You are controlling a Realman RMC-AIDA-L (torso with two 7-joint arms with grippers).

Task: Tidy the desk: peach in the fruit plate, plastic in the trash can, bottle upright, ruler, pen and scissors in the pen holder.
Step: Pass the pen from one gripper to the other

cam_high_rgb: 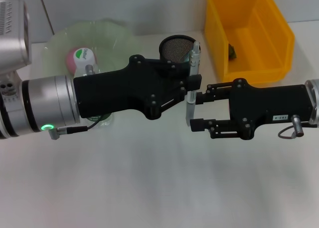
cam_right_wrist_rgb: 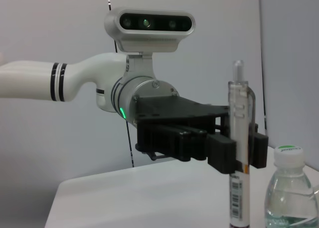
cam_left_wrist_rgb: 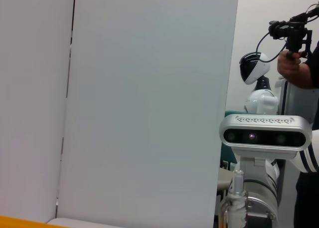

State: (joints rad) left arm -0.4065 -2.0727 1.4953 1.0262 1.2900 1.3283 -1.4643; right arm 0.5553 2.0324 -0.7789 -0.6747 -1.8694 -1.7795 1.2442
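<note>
Nearest, above the white desk [cam_high_rgb: 149, 188], two black grippers meet tip to tip from opposite sides. From the left, the left gripper [cam_high_rgb: 193, 83] has its fingers closed on the silver-grey pen [cam_high_rgb: 192, 83], holding it upright by its middle; the right wrist view shows the same clamp, with the pen's [cam_right_wrist_rgb: 238, 153] clear top above the fingers and a barcode label below them. From the right, the right gripper [cam_high_rgb: 195, 111] has its fingers spread wide, one beside the pen's lower half and one lower down, neither closing on it. Just behind the pen stands the black mesh pen holder [cam_high_rgb: 177, 47]. To the left, partly hidden under the left arm, the bottle [cam_high_rgb: 84, 61] stands upright, its white cap with a green mark showing. Behind it, the pale green fruit plate [cam_high_rgb: 107, 31] holds the pink peach [cam_high_rgb: 70, 58]. Farthest right, the yellow trash can [cam_high_rgb: 249, 33] has the dark green plastic [cam_high_rgb: 232, 50] inside.
</note>
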